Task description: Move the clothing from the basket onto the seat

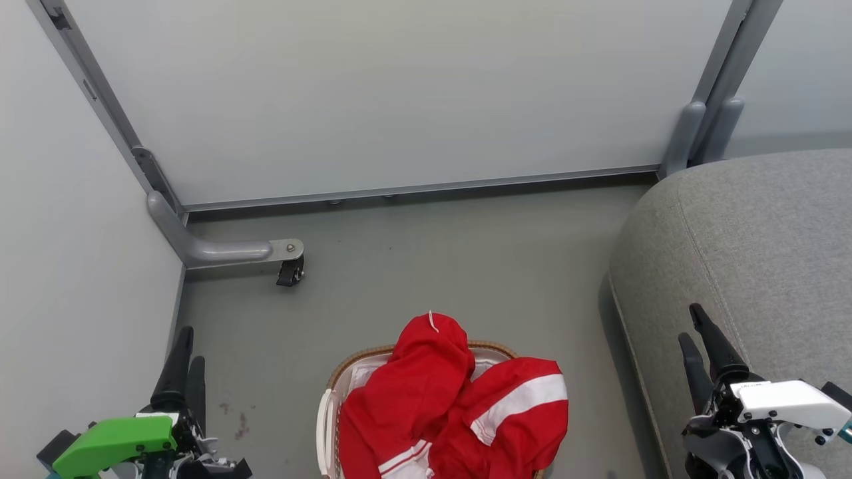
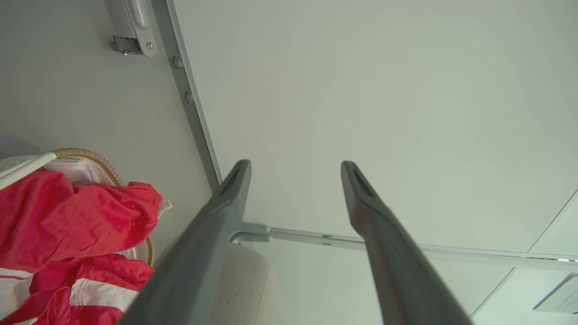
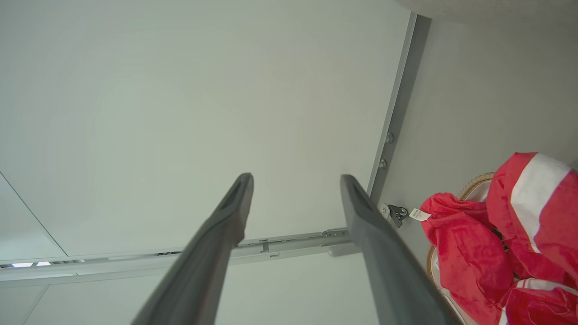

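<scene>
The red clothing (image 1: 452, 406) with broad white bands is heaped in the wicker basket (image 1: 373, 351) on the floor at the bottom middle of the head view, spilling over its rim. The clothing (image 2: 67, 221) also lies at the left of the left wrist view, and the clothing (image 3: 505, 234) at the right of the right wrist view. The grey seat (image 1: 752, 246) rises at the right. My left gripper (image 1: 186, 342) stands open at the lower left, well left of the basket. My right gripper (image 1: 692, 322) is open over the seat's edge. Both hold nothing.
A pale partition panel (image 1: 399, 93) closes the back, with a grey frame foot and small black caster (image 1: 291, 271) on the floor left of centre. Another panel (image 1: 60, 253) walls the left side. Grey floor (image 1: 452, 259) lies between basket, panels and seat.
</scene>
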### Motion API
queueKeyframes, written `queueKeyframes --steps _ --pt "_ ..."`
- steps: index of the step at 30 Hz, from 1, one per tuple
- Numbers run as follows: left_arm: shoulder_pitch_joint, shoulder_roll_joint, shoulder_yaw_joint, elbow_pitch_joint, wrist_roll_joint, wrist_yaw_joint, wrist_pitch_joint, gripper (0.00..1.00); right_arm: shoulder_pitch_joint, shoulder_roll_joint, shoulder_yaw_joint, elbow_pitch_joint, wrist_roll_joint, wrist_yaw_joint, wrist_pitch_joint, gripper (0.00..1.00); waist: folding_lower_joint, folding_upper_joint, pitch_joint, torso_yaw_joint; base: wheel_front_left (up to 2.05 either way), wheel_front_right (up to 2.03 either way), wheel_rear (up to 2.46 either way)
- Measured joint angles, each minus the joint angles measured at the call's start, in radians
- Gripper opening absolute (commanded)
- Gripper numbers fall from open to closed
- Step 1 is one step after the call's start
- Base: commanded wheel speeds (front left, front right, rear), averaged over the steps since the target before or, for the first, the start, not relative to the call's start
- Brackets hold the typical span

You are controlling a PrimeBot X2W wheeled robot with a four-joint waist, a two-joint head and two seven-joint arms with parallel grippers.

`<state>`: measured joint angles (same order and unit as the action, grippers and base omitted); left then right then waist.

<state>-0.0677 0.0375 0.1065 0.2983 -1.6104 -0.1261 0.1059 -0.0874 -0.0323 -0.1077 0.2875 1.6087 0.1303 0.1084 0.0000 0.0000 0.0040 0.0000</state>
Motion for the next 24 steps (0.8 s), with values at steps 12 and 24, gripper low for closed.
queueKeyframes --steps 12,24 --pt "-0.012 0.010 -0.016 0.014 0.214 0.000 -0.058 1.00 -0.010 -0.022 0.028 -0.010 -0.197 0.000 -0.060 1.00 0.0000 0.0000 0.005 0.001 0.00 0.00 0.00" --pt "-0.018 0.018 -0.051 0.001 0.514 0.008 -0.109 1.00 -0.031 -0.028 0.047 -0.045 -0.485 0.000 -0.110 1.00 0.0000 0.0000 0.009 0.003 0.00 0.00 0.00"
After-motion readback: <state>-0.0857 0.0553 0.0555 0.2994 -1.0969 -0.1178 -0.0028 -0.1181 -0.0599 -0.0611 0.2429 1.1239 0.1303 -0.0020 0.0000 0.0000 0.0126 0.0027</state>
